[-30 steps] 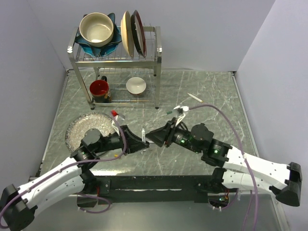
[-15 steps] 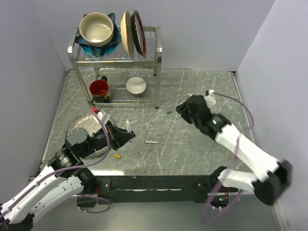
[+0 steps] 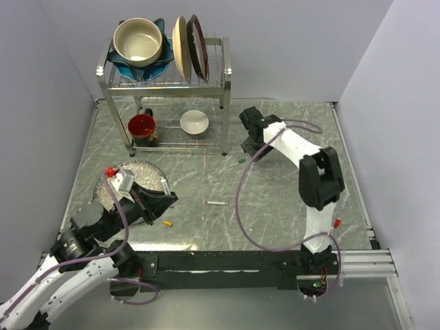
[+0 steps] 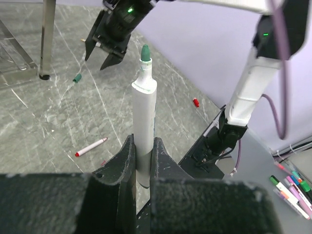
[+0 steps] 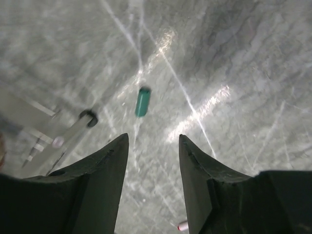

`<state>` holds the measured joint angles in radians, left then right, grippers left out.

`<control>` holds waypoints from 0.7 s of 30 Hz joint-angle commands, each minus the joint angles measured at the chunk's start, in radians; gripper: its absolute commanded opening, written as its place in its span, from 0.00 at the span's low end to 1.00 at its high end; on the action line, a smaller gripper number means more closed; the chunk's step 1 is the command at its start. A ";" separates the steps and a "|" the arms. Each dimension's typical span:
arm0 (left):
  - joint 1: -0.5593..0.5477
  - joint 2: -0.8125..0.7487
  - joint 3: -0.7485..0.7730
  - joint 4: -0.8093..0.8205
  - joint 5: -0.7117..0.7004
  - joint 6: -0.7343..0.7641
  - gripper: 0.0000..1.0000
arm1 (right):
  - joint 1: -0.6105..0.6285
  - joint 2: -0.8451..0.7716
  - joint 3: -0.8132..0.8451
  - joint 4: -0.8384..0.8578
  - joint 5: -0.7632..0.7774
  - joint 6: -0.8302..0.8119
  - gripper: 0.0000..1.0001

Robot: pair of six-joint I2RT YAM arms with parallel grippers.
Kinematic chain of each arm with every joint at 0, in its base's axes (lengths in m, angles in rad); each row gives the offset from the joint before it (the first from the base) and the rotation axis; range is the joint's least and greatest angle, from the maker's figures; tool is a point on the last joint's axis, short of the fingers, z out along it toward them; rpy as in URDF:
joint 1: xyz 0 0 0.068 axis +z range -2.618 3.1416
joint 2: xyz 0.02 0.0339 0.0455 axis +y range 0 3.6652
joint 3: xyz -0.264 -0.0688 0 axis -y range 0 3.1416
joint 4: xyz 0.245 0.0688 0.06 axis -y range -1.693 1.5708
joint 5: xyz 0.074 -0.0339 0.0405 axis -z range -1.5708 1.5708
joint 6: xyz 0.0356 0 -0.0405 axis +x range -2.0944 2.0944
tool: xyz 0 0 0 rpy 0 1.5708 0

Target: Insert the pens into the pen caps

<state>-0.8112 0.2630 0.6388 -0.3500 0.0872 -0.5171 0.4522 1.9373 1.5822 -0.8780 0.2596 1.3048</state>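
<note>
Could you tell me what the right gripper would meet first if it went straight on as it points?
Probably the green pen cap on the table, straight ahead of the right gripper; depth is unclear.

Grey-green marbled table (image 3: 275, 213) — what rests on its top

A metal dish rack (image 3: 225, 117) stands at the far left, and a silvery textured plate (image 3: 130, 172) lies nearer, in front of it. A red-tipped pen (image 3: 216, 203) lies flat near the middle; a green cap (image 3: 241, 161) lies beyond it, near the rack's right leg. A yellow-orange cap (image 3: 166, 223) lies near the plate's right edge — a red cap (image 4: 195, 102) lies well apart, toward the right.
</note>
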 commanded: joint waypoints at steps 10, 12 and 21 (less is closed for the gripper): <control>-0.036 -0.028 -0.001 -0.010 -0.072 -0.009 0.01 | -0.009 0.190 0.154 -0.055 -0.062 0.100 0.57; -0.037 -0.034 -0.002 -0.010 -0.072 -0.011 0.01 | -0.010 0.204 0.167 -0.068 -0.059 0.114 0.57; -0.057 -0.056 -0.005 -0.015 -0.086 -0.018 0.01 | -0.010 0.281 0.237 -0.151 -0.045 0.171 0.57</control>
<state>-0.8600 0.2173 0.6338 -0.3832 0.0196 -0.5205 0.4423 2.2044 1.7630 -0.9611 0.1860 1.4193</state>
